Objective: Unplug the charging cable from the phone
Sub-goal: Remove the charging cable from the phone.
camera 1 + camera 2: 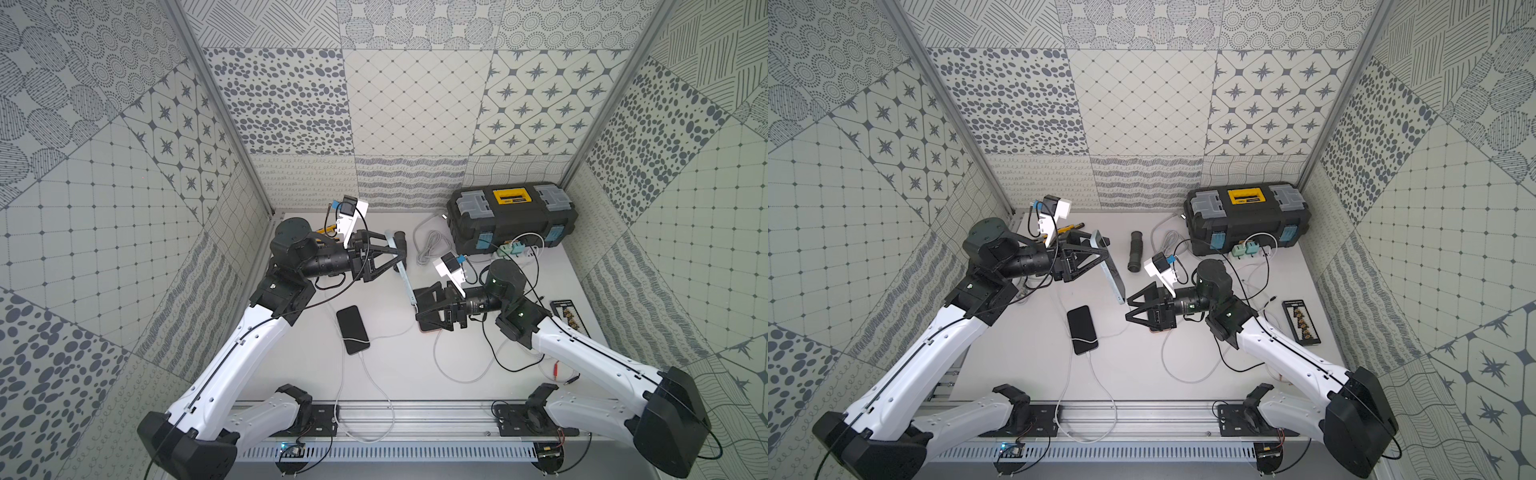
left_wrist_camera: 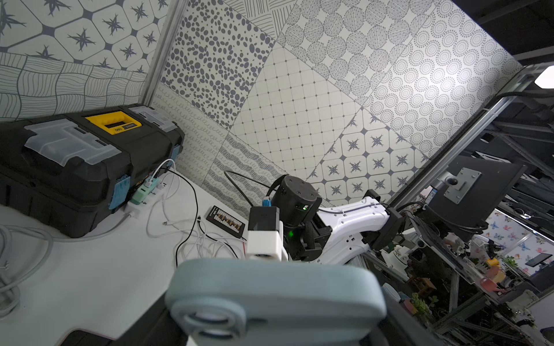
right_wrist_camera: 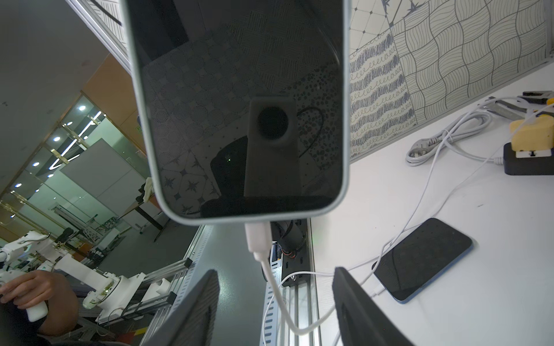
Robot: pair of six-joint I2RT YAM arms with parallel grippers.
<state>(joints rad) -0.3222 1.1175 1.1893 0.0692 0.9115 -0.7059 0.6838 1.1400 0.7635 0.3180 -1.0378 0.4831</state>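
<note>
Patterned walls box in the white tabletop [image 1: 415,374]; above it the left gripper [image 1: 397,249] clamps the blue-cased phone [image 3: 239,104] on edge. Right gripper [image 3: 274,271], jaws apart and empty, straddles the charging cable [image 3: 271,284] (plug [image 3: 257,239] seated): pinch the plug itself, pull straight out along the phone.

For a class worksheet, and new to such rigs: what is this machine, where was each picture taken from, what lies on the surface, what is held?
It is a robot: a left arm and a right arm with pincer grippers, over a white table. Two pictures look down from two overhead cameras; two come from wrist cameras. The left gripper is clamped on a raised phone. The right gripper, open, straddles the cable near the plug in that phone. On the table lie a second phone, also plugged in, a toolbox, a power strip and loose cables.
</note>
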